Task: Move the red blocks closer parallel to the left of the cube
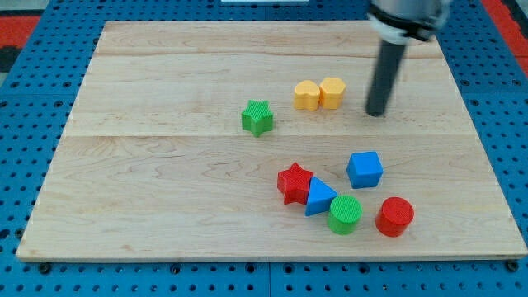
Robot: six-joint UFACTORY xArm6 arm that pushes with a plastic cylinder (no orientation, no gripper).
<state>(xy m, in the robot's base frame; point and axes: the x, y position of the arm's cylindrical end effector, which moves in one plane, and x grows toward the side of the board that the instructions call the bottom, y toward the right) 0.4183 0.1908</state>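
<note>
No legible txt, labels or nos. anywhere.

A wooden board (165,190) is seen on a blue pegboard surface (33,107). My tip (376,113) is placed near the view's top right, just right of two touching yellow blocks (319,94). A green star (257,117) is set apart toward the middle. Lower down, a red star (294,182) is pressed against a blue triangle (319,197), which is touched by a green cylinder (345,214). A red cylinder (395,216) is found just right of that, below a blue cube (365,169).
</note>
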